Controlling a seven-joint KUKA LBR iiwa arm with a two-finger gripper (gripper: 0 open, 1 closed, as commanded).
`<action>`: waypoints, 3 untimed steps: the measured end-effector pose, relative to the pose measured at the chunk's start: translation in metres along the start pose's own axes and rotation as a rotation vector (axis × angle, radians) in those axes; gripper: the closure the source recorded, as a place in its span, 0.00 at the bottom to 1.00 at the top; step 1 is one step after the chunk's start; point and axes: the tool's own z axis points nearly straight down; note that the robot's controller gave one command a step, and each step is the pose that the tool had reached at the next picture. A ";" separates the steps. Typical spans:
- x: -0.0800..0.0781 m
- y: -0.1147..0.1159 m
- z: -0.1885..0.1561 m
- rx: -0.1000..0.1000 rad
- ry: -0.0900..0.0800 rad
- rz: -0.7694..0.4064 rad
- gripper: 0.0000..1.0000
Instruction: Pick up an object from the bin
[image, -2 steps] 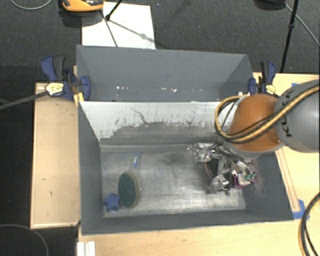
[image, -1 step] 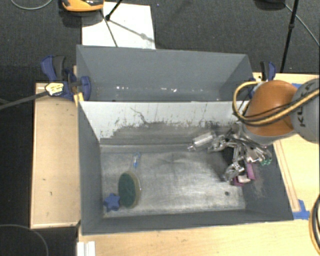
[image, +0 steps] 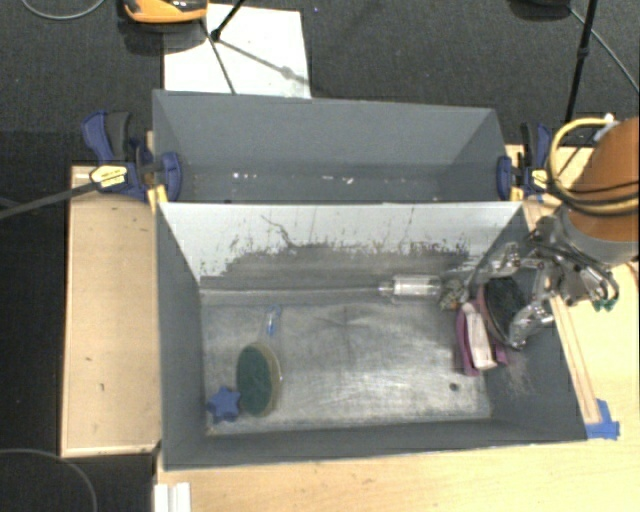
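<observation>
My gripper (image: 495, 308) hangs low at the bin's right side, against the sloping right wall, and its fingers stand spread apart, open. Just below and left of it lies a purple and pink elongated thing (image: 472, 342), lengthwise along the foot of the right wall. A dark shape (image: 502, 296) sits between the spread fingers; I cannot tell whether it is a loose thing or part of the gripper. A clear small tube (image: 410, 289) lies at the back of the floor, left of the gripper.
At the front left corner lie a dark green oval brush (image: 257, 378) and a small blue star-shaped piece (image: 224, 404). A thin clear bluish stick (image: 270, 322) lies just behind them. The bin's walls slope steeply inward.
</observation>
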 end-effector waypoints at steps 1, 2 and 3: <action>-0.023 -0.001 0.087 -0.005 -0.003 -0.059 0.00; -0.024 -0.002 0.087 -0.004 -0.006 -0.056 1.00; -0.015 0.008 -0.060 -0.001 -0.001 -0.361 1.00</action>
